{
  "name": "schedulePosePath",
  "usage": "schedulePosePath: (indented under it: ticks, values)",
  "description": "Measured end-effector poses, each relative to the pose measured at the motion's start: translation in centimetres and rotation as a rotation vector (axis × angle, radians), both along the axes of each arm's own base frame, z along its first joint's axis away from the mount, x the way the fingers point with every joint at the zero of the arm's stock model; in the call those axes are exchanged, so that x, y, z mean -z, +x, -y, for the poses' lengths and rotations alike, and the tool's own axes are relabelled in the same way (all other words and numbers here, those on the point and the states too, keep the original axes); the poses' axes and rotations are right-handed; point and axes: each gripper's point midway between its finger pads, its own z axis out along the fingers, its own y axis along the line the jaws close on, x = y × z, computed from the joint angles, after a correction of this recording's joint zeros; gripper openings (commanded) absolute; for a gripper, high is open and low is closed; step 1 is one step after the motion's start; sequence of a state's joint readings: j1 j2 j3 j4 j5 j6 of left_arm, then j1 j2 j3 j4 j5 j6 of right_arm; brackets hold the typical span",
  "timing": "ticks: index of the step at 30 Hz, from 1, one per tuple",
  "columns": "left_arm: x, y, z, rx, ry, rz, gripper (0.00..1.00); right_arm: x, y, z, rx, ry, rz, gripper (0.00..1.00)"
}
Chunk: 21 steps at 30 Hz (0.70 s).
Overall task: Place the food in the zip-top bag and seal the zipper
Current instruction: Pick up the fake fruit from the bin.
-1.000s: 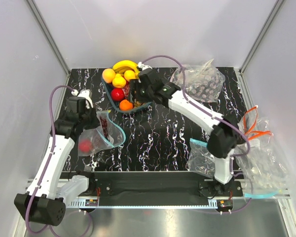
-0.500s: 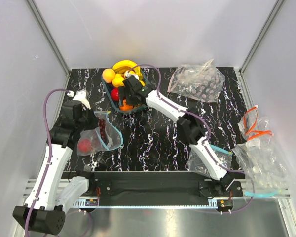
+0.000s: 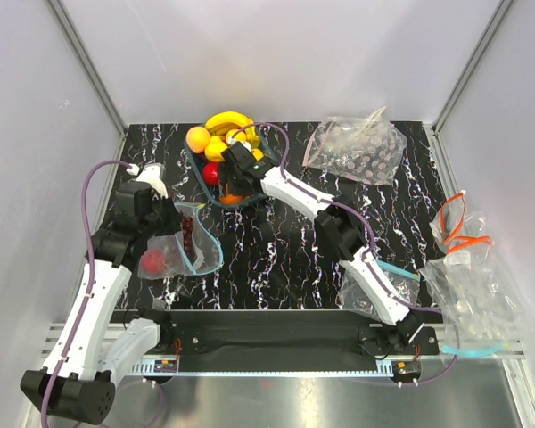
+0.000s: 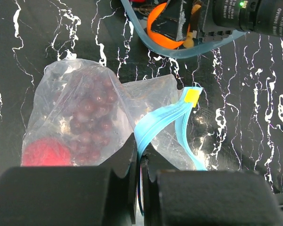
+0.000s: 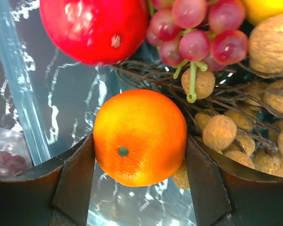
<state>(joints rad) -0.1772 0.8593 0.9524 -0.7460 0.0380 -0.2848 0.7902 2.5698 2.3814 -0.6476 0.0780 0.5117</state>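
One black white-veined table point(image 3: 276, 259) | grey walls point(image 3: 339, 53) | zip-top bag point(image 3: 196, 254) at left

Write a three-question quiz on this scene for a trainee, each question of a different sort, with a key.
1. True or false: the zip-top bag already holds dark grapes and a red fruit.
2. Which fruit sits between the fingers of the right tool? A. banana B. orange C. red apple
3. Fill in: the left tool pinches the bag's light-blue ____.

Key: 1 true; 2 B; 3 zipper.
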Motion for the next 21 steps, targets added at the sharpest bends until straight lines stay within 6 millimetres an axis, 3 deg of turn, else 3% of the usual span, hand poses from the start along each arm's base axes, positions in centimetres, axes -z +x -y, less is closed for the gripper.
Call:
schedulePosePath:
  ticks: [6, 16, 21]
  values:
    - [0.3, 0.2, 0.3, 0.013, -0.008, -0.013, 0.07, -2.0, -1.1, 2.1, -0.007, -0.039, 0.029, 0.51]
    - [1.9, 0.6, 1.3, 0.049, -0.022, -0.084, 0.08, -12.0, -2.9, 3.9, -0.03, 0.101, 0.201, 0.51]
    - [2.1, 0.6, 1.8, 0.07, -0.021, -0.124, 0.08, -12.8, -6.1, 5.3, -0.082, 0.145, 0.209, 0.51]
